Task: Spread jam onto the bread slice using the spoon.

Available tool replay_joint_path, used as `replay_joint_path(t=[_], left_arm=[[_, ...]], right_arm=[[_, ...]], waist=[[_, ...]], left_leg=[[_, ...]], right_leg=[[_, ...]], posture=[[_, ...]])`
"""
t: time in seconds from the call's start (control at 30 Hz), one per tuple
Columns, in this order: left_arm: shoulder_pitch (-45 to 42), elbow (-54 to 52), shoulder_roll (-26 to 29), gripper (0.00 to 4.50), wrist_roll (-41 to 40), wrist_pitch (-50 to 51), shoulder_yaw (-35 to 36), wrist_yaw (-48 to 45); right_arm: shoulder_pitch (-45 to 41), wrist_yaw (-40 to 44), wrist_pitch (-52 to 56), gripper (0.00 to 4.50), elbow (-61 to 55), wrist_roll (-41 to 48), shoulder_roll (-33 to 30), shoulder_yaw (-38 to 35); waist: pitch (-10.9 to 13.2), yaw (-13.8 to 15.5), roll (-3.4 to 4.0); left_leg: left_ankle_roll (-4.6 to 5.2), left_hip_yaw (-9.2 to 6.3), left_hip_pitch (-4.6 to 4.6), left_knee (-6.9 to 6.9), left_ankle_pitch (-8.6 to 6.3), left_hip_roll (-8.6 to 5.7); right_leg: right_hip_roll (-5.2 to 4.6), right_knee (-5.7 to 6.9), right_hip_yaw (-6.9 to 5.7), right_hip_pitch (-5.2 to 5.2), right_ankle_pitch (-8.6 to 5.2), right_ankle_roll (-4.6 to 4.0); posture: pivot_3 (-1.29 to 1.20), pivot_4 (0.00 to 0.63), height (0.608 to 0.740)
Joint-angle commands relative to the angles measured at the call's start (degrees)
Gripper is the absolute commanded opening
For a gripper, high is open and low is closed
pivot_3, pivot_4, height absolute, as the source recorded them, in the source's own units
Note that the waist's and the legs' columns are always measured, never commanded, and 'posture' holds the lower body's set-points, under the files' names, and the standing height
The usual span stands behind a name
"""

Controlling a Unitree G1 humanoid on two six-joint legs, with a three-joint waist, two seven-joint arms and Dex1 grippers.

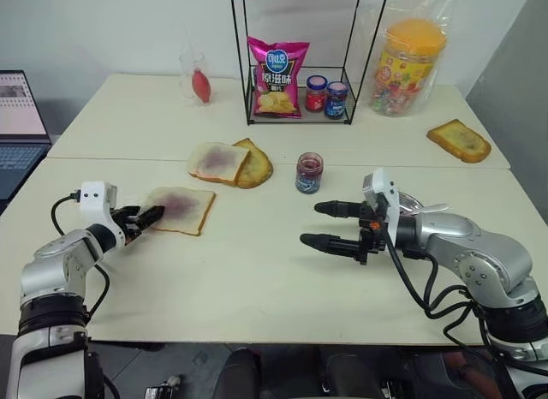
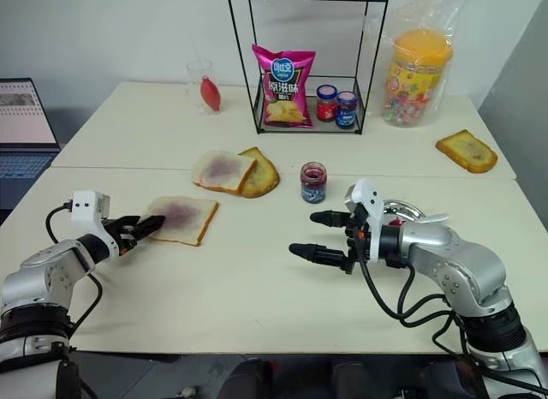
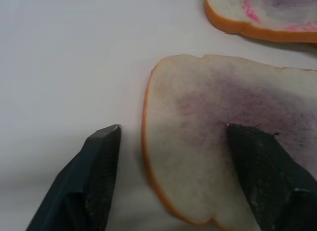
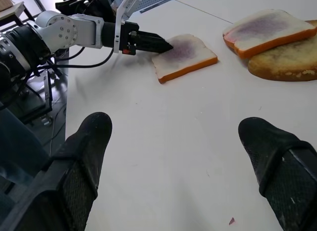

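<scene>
Already the squarish slice of pale white bread with a thin tan crust [image 1: 181, 210] carries a faint purple smear at its centre, so some jam has reached it, though the coat looks thin and stops short of the crust. It lies flat on the cream desk [image 1: 257, 279], towards the left edge on the nearer half. The left gripper [image 3: 173, 137] straddles the near corner of that slice: one black finger sits over the crumb, the other stands on bare desk just beside the crust, the gap between them moderate and not clamped on anything I can see. I judge it is steadying the bread or about to pinch its edge.

The right gripper [image 1: 324, 224] hovers above the desk's middle with its fingers spread wide and nothing between them. The glossy dark red-purple jam sits in a small clear glass jar with a blue label [image 1: 309, 173], upright and lidless near the desk's centre (a seam runs just behind it). I cannot pick out a slim silver spoon with any certainty. What remains, then, is fetching that spoon, loading it and spreading a fuller layer.
</scene>
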Motion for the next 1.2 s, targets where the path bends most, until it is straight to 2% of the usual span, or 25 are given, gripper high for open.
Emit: replay_joint_path(t=[0.03,0.37,0.5,0.57,0.7,0.83,0.93,1.07,1.2], left_arm=[[1.2,0.1,-0.2,2.41,0.8,1.2,-1.3,-1.6],[-0.3,2.2,0.1,0.43,1.8,-0.6,-1.2,-2.4],[-0.4,1.0,0.8,0.02,1.1,-0.3,-0.4,-2.6],[-0.4,-0.6,1.3,0.01,0.9,-0.4,0.0,-2.7],[0.7,-11.8,3.0,0.01,-4.1,5.8,0.5,-7.2],[1.0,-29.5,8.9,0.01,-13.8,17.7,-2.9,-18.1],[-1.7,-36.5,9.9,0.01,-18.0,22.3,-7.8,-23.1],[-5.5,-39.4,5.9,0.01,-16.6,22.5,-17.0,-24.4],[-9.3,-34.1,1.2,0.01,-7.2,14.7,-28.1,-25.8]], right_arm=[[-1.5,-0.2,0.3,4.5,-1.6,0.8,0.9,-1.0],[-1.1,-0.8,-0.1,4.5,-1.7,-0.1,1.8,-1.2],[0.1,-1.1,-0.7,4.5,-1.8,-0.7,1.5,-1.9],[0.8,-1.3,-0.7,4.5,-2.1,-0.5,1.3,-2.5],[3.2,-2.2,1.5,4.5,-4.6,2.4,-0.1,-5.8],[8.0,-2.3,5.7,4.5,-9.6,8.0,-3.7,-10.7],[10.2,-3.0,8.8,4.5,-11.8,13.1,-5.6,-13.5],[12.3,-3.5,10.1,4.5,-13.4,15.5,-7.4,-14.5],[13.6,-5.1,10.1,4.5,-13.8,16.1,-7.7,-14.9]], waist=[[0.0,0.0,0.0],[0.0,-0.1,0.0],[0.0,-0.1,0.0],[0.0,-0.2,0.0],[0.0,-0.1,-0.04],[0.1,0.2,-0.16],[0.1,0.2,-0.14],[0.1,0.1,-0.14],[0.1,0.0,-0.15]], left_leg=[[0.0,-0.01,0.0,-0.01,0.0,0.0],[0.0,-0.01,0.01,-0.02,0.0,0.0],[0.0,-0.02,0.02,-0.02,0.0,0.01],[0.0,-0.01,0.02,-0.01,0.0,0.01],[0.0,-0.05,-0.06,-0.01,0.0,0.02],[-0.01,-0.14,-0.31,-0.02,-0.01,0.01],[-0.03,-0.13,-0.35,-0.05,-0.02,-0.02],[-0.02,-0.05,-0.22,-0.03,-0.02,-0.07],[0.0,-0.04,-0.07,0.02,0.0,-0.06]], right_leg=[[0.0,0.01,-0.01,0.0,0.0,-0.01],[0.0,0.0,-0.01,0.0,0.01,-0.01],[0.02,0.01,0.0,0.0,-0.01,0.03],[0.02,0.01,0.0,0.0,-0.02,0.04],[0.01,0.01,-0.02,-0.03,-0.01,0.01],[-0.02,-0.05,-0.11,-0.17,0.02,-0.04],[-0.09,-0.07,-0.11,-0.21,0.03,-0.06],[-0.04,-0.07,-0.04,-0.13,-0.12,0.19],[0.07,-0.06,0.02,0.01,-0.13,0.21]], posture=[[0.0,0.15,0.74],[0.0,0.15,0.74],[0.0,0.15,0.74],[0.0,0.15,0.74],[0.0,0.15,0.74],[0.0,0.15,0.74],[0.0,0.15,0.74],[0.0,0.15,0.74],[0.0,0.15,0.74]])
